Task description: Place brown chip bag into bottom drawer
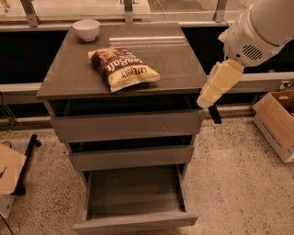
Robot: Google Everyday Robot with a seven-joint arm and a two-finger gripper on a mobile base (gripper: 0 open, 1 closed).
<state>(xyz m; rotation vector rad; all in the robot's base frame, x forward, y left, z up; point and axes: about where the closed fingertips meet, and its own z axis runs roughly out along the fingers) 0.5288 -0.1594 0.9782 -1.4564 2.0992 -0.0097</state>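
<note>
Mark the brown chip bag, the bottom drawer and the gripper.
brown chip bag [123,67], camera view: middle of its printed face.
bottom drawer [133,190], camera view: its bare grey floor.
gripper [205,98], camera view: lower tip, beside the cabinet's [174,69] right edge.

Lab-like workspace: speckled floor [239,183], railing [30,13] at 12 o'clock, cardboard box [278,124] at 3 o'clock, claw [214,114] hanging beside the bench [177,69] there.

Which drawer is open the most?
The bottom drawer: pulled far out, its floor showing. The top drawer and middle drawer barely stick out. The claw hangs beside the cabinet.
</note>
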